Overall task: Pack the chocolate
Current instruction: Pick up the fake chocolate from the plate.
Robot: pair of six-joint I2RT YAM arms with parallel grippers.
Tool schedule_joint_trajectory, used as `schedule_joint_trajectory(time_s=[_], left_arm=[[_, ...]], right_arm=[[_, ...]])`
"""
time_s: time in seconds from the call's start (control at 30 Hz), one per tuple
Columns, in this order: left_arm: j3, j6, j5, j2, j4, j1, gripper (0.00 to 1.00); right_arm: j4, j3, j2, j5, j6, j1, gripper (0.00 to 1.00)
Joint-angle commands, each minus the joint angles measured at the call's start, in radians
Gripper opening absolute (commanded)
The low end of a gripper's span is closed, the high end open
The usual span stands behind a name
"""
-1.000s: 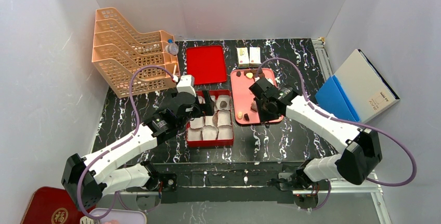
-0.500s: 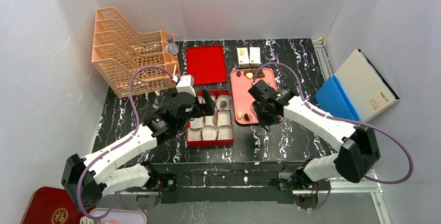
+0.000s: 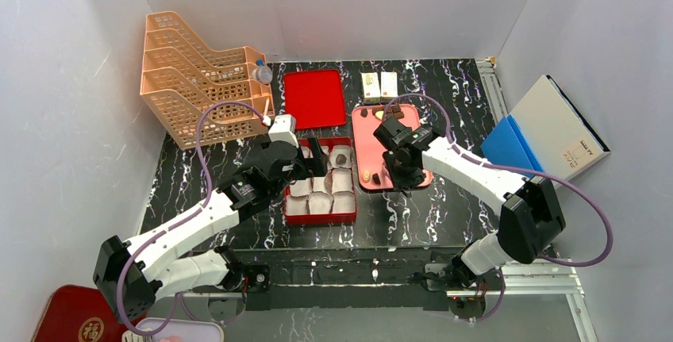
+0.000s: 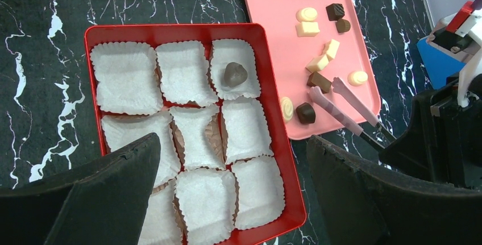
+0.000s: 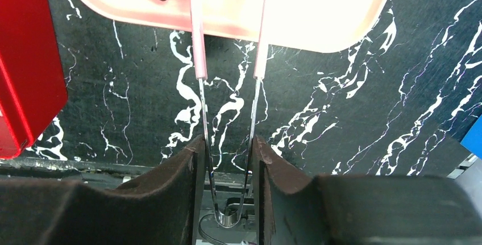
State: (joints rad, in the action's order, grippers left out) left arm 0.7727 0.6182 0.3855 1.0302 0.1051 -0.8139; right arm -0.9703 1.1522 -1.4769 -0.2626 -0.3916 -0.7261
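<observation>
The chocolate lies as several dark and pale pieces on the pink tray (image 3: pixel 373 142), which also shows in the left wrist view (image 4: pixel 273 40). One dark chocolate (image 4: pixel 235 73) sits in a white paper cup of the red box (image 4: pixel 273 114). My left gripper (image 4: pixel 233 199) is open and empty above the box's far cups. My right gripper (image 5: pixel 227 148) is shut on metal tongs (image 5: pixel 199 57) with pink tips. The tips (image 4: pixel 341 100) stand apart over the tray's near end, beside a dark piece (image 4: pixel 305 112) and a brown one (image 4: pixel 320 81). In the top view the right gripper (image 3: pixel 399 174) is at the tray's near edge.
A red lid (image 3: pixel 314 97) lies behind the box (image 3: pixel 287 199). Two small white cartons (image 3: pixel 379 84) stand behind the tray. An orange wire rack (image 3: pixel 198 80) with a bottle (image 3: pixel 262 72) is at back left. A blue and white binder (image 3: pixel 548 132) lies right.
My right arm has moved down a little over the tray's near end with the tongs. My left arm has not moved.
</observation>
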Motion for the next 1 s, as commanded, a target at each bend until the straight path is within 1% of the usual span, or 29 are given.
schedule_joint_trajectory(time_s=[0.0,0.23,0.4,0.47,0.63,0.67,0.97], left_arm=[[-0.007,-0.016,0.035,-0.018,-0.007,-0.003,0.98],[-0.013,-0.024,0.038,-0.015,-0.010,-0.003,0.98],[-0.017,-0.030,0.042,-0.018,-0.006,-0.002,0.98],[-0.019,-0.033,0.044,-0.020,-0.005,-0.002,0.98],[-0.027,-0.038,0.054,-0.036,0.006,-0.002,0.98],[-0.028,-0.039,0.057,-0.040,0.007,-0.004,0.99],[-0.030,-0.045,0.059,-0.050,0.010,-0.003,0.98]], right_arm=[[0.003,0.035,-0.012,-0.011,0.028,0.027,0.39],[0.041,0.014,-0.027,0.005,0.051,0.050,0.36],[0.058,0.022,-0.048,0.026,0.063,0.052,0.31],[0.062,0.028,-0.058,0.034,0.066,0.052,0.26],[0.047,0.061,-0.075,0.045,0.063,0.052,0.03],[0.043,0.067,-0.074,0.044,0.060,0.053,0.01],[0.010,0.112,-0.044,0.054,0.028,0.050,0.01]])
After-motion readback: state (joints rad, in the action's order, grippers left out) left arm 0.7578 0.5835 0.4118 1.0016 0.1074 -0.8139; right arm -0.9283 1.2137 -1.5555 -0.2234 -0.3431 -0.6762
